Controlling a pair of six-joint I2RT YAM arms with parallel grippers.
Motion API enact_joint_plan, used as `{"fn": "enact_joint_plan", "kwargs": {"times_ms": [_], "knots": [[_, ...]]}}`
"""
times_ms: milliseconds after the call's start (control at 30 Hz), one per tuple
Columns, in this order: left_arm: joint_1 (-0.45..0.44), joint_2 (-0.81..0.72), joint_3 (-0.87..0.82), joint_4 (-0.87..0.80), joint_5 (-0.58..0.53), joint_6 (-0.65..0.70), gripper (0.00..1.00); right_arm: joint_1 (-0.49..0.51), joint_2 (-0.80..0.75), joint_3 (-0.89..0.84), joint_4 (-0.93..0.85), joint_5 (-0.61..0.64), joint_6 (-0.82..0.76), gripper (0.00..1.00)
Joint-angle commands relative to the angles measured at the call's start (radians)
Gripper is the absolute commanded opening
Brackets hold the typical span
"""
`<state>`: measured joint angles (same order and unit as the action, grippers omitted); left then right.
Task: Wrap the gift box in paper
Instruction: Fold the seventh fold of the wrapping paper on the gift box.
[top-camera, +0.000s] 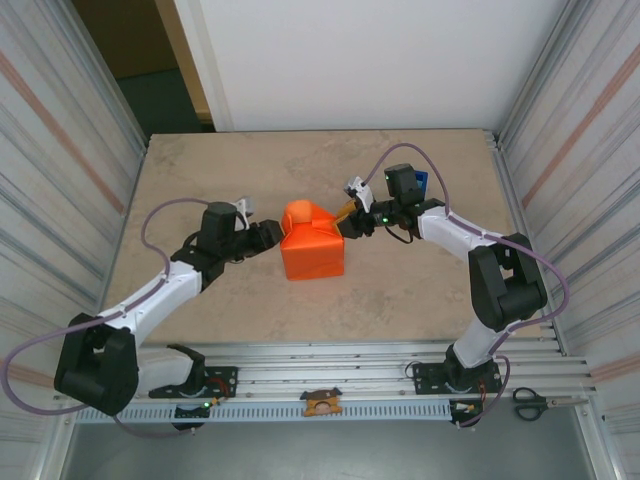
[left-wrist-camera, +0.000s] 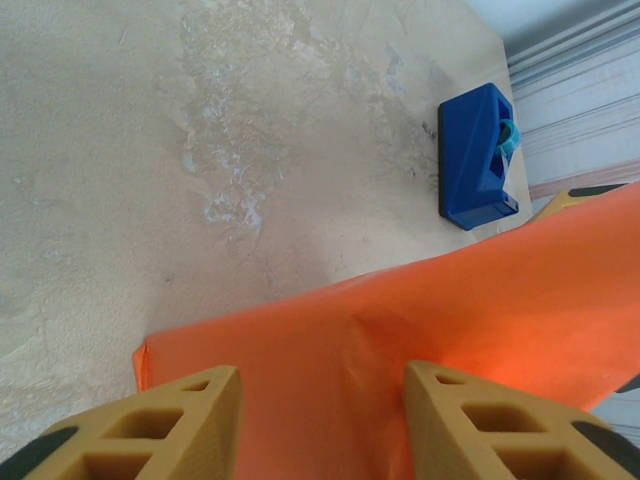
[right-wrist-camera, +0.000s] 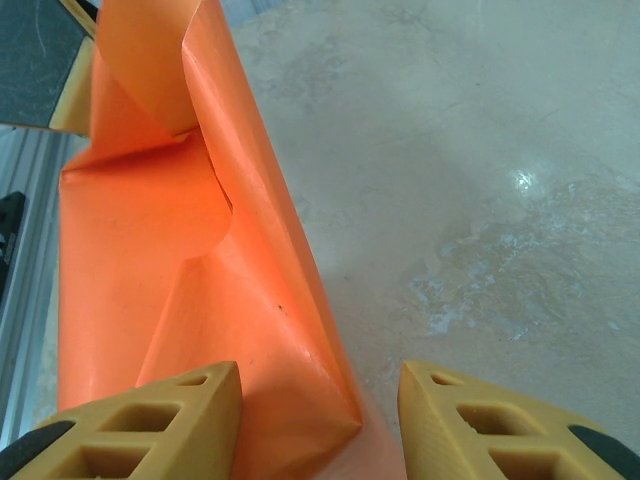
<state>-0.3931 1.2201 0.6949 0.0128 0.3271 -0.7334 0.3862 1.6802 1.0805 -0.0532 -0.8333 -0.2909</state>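
Paper (top-camera: 312, 245) sits folded into a boxy orange bundle on the table (top-camera: 420, 290), directly between the two grippers.

Left gripper (left-wrist-camera: 320, 372): fingers (left-wrist-camera: 190, 420) are spread, with nothing pinched. A flat face of the paper lies under and just ahead of the fingertips and fills the gap between them. One creased corner of the sheet projects past the outer side of the left-hand finger. Further ahead, across bare table, a blue tape dispenser (left-wrist-camera: 478, 155) stands well apart from the paper.

Right gripper (right-wrist-camera: 320, 368): fingers (right-wrist-camera: 480, 430) are spread, with nothing pinched. A raised fold of the paper runs away from the gripper, and its near corner ends in the gap close to the right-hand finger. A loose flap curls over at the far end of that fold. Bare table lies ahead of the right-hand finger.

From the top camera, both grippers meet the bundle from opposite sides, and the tape dispenser sits just behind the right arm's wrist. Scissors (top-camera: 530, 403) lie on the base rail (top-camera: 350, 365), to the right of the right arm's base and well apart from the bundle.
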Motion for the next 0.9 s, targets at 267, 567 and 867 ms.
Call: {"fn": "enact_joint_plan", "kwargs": {"times_ms": [267, 567, 867], "knots": [[0.000, 0.024, 0.007, 0.082, 0.032, 0.022, 0.52, 0.036, 0.013, -0.047, -0.129, 0.058, -0.001, 0.45], [0.005, 0.035, 0.024, 0.086, -0.037, -0.010, 0.54, 0.033, 0.006, -0.059, -0.120, 0.060, 0.006, 0.45], [0.000, 0.075, 0.053, 0.074, 0.036, 0.040, 0.55, 0.033, 0.009, -0.059, -0.110, 0.059, 0.015, 0.45]]}}
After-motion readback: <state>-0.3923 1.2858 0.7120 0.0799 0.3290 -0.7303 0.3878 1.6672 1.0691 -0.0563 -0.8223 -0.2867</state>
